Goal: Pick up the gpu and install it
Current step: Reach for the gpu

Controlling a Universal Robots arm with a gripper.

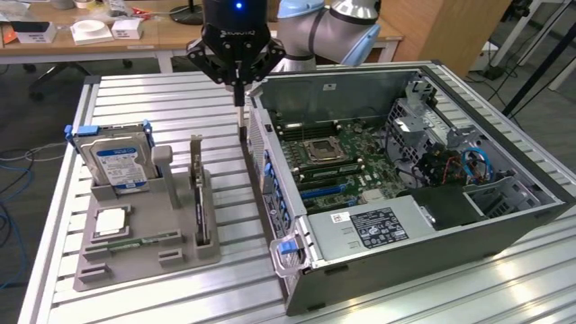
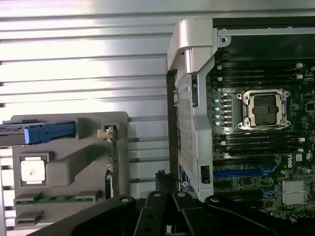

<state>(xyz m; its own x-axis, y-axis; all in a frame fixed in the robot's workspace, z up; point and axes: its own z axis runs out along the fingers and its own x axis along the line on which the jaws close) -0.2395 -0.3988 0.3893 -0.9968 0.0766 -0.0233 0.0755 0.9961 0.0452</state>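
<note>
Claw (image 1: 240, 125) vertical, fingers together, between gpu (image 1: 201, 202) and computer case (image 1: 432, 263).

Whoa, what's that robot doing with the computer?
A robot arm is meant to put a gpu into the open computer case. Right now its gripper is shut with nothing in it. It hangs over the table, between the grey holder and the case. The gpu stands on its edge in the holder, not picked up yet.

Slatted metal table (image 1: 162, 108) bears a grey parts holder (image 1: 144, 266) and open computer case (image 1: 432, 263).
</note>
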